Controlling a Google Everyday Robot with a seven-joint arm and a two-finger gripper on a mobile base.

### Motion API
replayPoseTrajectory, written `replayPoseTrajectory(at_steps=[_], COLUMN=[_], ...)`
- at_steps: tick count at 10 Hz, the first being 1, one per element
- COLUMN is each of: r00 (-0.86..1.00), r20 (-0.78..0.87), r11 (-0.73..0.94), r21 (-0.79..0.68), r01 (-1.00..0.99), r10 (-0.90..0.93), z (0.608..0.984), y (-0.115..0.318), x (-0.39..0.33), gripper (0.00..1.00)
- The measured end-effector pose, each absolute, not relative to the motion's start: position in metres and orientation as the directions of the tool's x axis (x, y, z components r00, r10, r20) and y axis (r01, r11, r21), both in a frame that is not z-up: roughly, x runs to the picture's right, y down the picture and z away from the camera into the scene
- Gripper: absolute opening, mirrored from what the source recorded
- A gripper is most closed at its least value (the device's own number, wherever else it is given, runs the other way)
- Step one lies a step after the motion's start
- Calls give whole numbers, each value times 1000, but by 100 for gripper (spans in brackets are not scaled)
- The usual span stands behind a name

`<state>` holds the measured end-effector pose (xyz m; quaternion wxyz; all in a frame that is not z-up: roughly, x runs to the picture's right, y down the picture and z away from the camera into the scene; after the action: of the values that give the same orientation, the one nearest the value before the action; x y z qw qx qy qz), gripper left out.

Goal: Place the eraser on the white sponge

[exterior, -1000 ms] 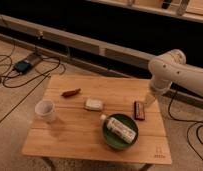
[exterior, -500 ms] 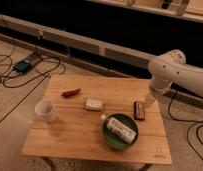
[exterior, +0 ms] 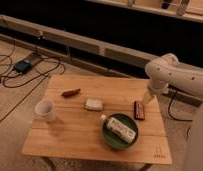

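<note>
The eraser [exterior: 139, 110], a small dark red flat block, lies on the wooden table [exterior: 75, 135] near its right edge. The white sponge [exterior: 93, 104], an off-white pad, lies near the table's middle, well left of the eraser. My gripper [exterior: 146, 99] hangs from the white arm [exterior: 170, 75] at the right, well above and slightly behind the eraser.
A green plate [exterior: 111, 141] holding a pale labelled bottle [exterior: 120, 129] sits in front of the eraser. A white cup [exterior: 45, 110] stands at the left. A reddish-brown chili-shaped object [exterior: 71, 92] lies at the back left. Cables [exterior: 25, 67] lie on the floor to the left.
</note>
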<state>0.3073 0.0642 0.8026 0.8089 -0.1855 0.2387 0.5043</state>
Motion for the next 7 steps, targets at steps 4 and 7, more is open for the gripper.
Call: replayPoseTrajectory(at_steps=[4,7], r00=[258,204], r20=[-604,-617], r11=[331,273], r21=[11,18], r01=[-943,-962], r10=[754,760], z=[848,877], y=[85,99], x=[301,288], gripper=[80,80])
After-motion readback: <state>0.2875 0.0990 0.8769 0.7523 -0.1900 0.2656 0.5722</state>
